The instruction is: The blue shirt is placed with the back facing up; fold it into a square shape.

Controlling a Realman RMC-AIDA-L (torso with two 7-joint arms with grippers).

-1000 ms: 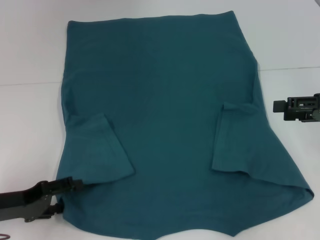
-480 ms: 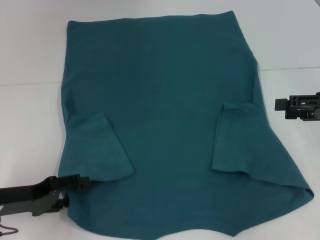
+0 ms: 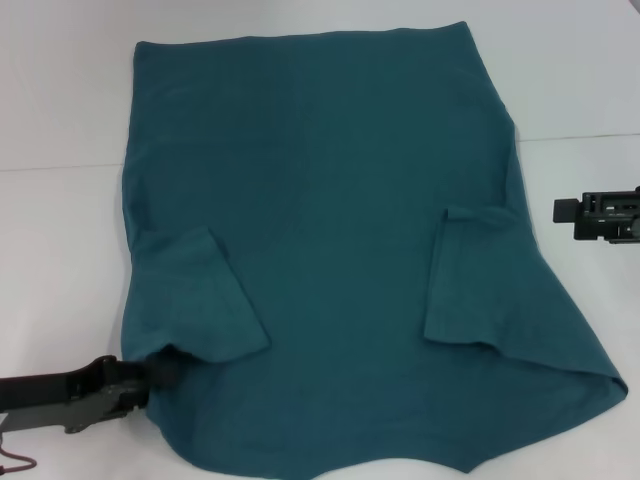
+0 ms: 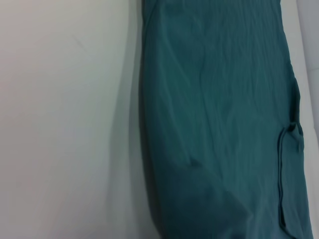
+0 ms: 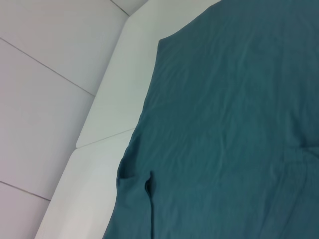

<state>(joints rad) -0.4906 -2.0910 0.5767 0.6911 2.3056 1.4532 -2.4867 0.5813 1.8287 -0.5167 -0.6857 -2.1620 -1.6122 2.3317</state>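
The blue shirt [image 3: 330,200] lies flat on the white table [image 3: 60,230], plain side up, with both short sleeves folded inward: one [image 3: 205,300] on the left, one [image 3: 465,280] on the right. My left gripper [image 3: 160,372] is low at the shirt's near-left edge, just below the folded left sleeve, and its tip is buried in the cloth there. My right gripper [image 3: 562,209] hovers off the shirt's right edge, level with the right sleeve and apart from the cloth. The left wrist view shows the shirt [image 4: 219,124] beside bare table. The right wrist view shows the shirt [image 5: 229,124] and a sleeve fold.
A seam [image 3: 60,166] crosses the table behind the shirt's middle. A thin red cable [image 3: 12,462] shows at the near-left corner under the left arm. White tabletop [image 3: 590,90] borders the shirt on both sides.
The left gripper slid right along the table, from just outside the shirt's edge into the cloth below the left sleeve, nudging that edge. The right gripper drifted slightly right.
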